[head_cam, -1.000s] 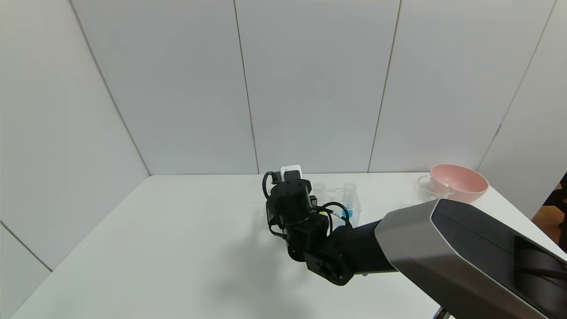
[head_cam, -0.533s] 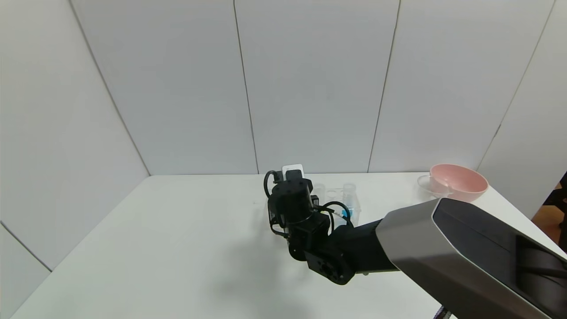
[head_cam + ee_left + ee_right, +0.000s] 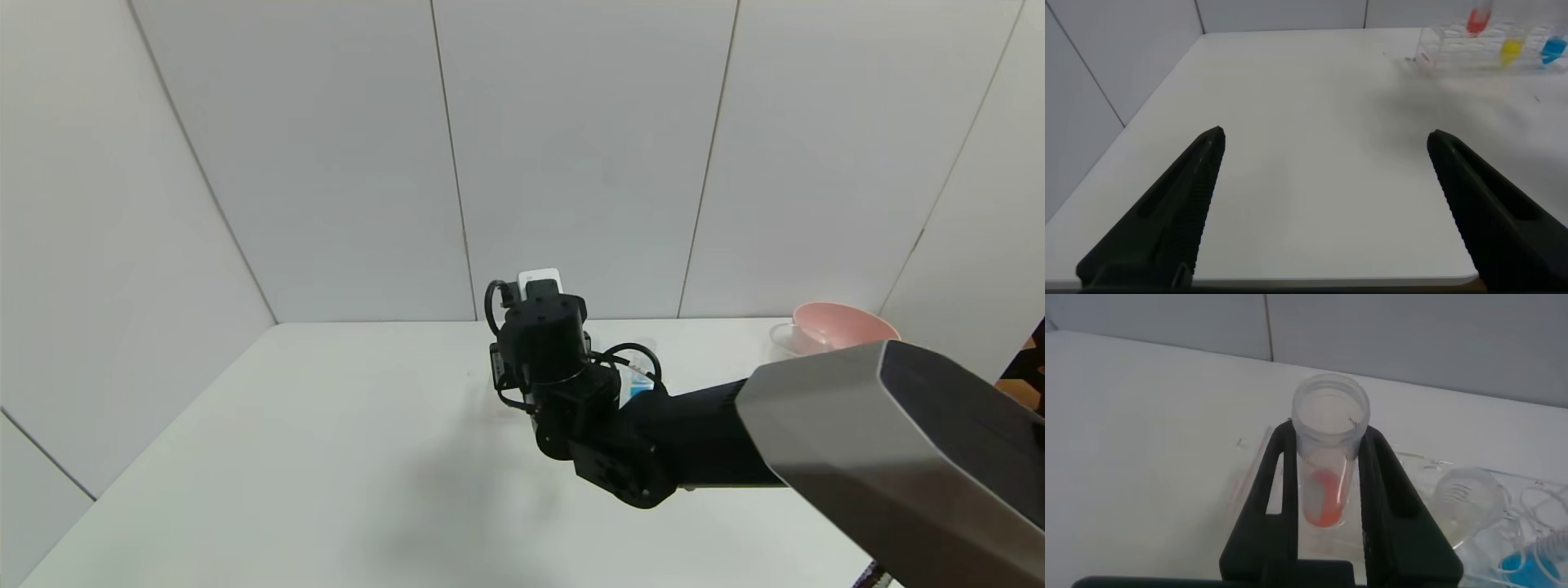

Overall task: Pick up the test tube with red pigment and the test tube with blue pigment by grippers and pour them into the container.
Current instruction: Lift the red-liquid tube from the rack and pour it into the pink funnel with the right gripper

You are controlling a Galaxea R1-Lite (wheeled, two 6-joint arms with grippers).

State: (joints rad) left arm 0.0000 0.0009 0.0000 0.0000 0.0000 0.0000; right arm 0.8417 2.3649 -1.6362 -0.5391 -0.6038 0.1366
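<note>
White table (image 3: pixel 286 457), pale grey panelled walls (image 3: pixel 571 147), even light

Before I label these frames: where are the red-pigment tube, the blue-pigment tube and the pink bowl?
test tube with red pigment (image 3: pixel 1325 494), right wrist view, red liquid.
test tube with blue pigment (image 3: pixel 1553 50), left wrist view, blue liquid.
pink bowl (image 3: pixel 841 320), head view, inner wall.

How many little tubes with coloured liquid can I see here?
3. The red tube is clamped in the right gripper, lifted above the rack. The yellow tube and blue tube stand in that rack.
</note>
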